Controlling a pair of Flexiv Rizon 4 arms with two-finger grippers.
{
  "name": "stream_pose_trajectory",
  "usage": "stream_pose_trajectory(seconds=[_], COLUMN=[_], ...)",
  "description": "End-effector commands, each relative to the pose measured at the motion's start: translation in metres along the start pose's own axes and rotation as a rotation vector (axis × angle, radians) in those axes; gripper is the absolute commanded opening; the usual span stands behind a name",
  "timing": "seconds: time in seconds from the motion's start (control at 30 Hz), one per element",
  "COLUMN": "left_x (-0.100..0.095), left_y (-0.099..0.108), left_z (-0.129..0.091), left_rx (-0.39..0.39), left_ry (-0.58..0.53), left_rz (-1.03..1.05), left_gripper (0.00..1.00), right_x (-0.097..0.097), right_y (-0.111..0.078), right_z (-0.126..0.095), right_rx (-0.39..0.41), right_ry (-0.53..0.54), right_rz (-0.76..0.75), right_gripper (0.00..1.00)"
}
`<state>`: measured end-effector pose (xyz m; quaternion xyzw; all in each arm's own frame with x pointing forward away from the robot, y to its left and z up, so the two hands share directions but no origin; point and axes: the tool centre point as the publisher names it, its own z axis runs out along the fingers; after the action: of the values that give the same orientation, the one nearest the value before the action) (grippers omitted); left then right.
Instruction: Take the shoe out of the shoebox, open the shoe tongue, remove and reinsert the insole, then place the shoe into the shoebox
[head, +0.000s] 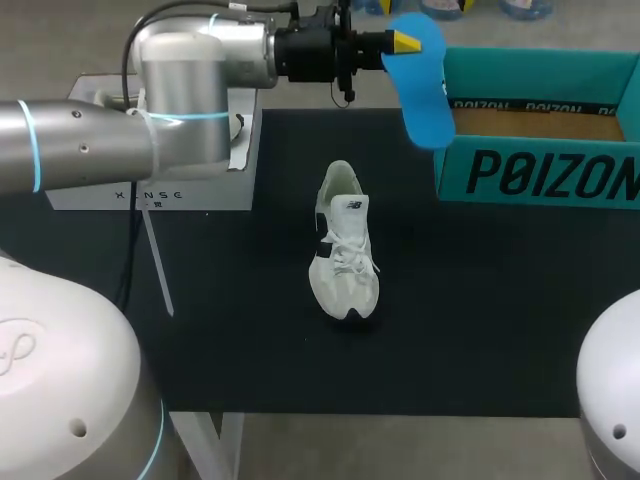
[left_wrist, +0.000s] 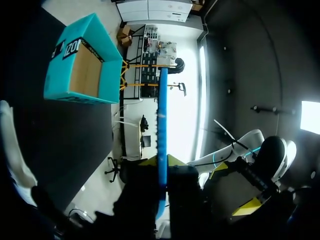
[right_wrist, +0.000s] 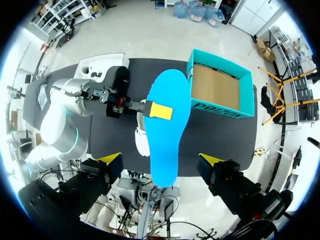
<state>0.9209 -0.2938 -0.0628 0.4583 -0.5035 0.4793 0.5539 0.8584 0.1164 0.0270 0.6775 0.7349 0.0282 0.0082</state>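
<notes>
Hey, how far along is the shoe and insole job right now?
Done: the shoe is out on the table, outside the empty shoebox. In hand: the left hand holds the blue insole aloft. Left: reinsert it, then return the shoe to the shoebox.

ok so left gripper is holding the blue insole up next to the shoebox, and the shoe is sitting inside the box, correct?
One thing is off: the shoe is not in the box. It lies on the table, apart from the shoebox, as the head view shows. The rest holds: the left gripper holds the blue insole up next to the shoebox.
</notes>
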Motion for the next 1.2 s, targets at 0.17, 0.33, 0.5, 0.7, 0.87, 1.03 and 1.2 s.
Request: stream_pose_trajectory(seconds=[0.17,0.33,0.5,0.7,0.87,1.03,1.2], left_x=[-0.001,0.000,0.002,0.001,-0.004,-0.005,0.000], left_y=[0.003,0.004,0.003,0.002,0.001,0.003,0.005], left_z=[0.000,-0.004,-0.009,-0.014,-0.012,-0.010,-0.013], left_rx=[-0.012,0.005,0.018,0.028,0.024,0.032,0.047], left_ry=[-0.012,-0.007,-0.003,-0.013,-0.008,0.009,0.009], left_rz=[0.009,0.009,0.010,0.005,-0.003,0.006,0.022], left_gripper=[0.00,0.00,0.00,0.00,0.00,0.00,0.00], right_x=[-0.010,-0.046,-0.076,-0.079,-0.079,-0.079,-0.102], right_y=[0.002,0.007,0.003,0.003,0.003,0.003,-0.005], right_z=[0.004,0.019,0.020,0.018,0.018,0.018,0.038], right_rx=[0.029,0.044,0.022,0.032,0.032,0.032,-0.046], right_ry=[0.091,0.369,0.584,0.582,0.582,0.582,0.856], right_rz=[0.026,0.036,-0.025,-0.053,-0.053,-0.053,0.150], right_gripper=[1.00,1.00,1.00,1.00,1.00,1.00,1.00])
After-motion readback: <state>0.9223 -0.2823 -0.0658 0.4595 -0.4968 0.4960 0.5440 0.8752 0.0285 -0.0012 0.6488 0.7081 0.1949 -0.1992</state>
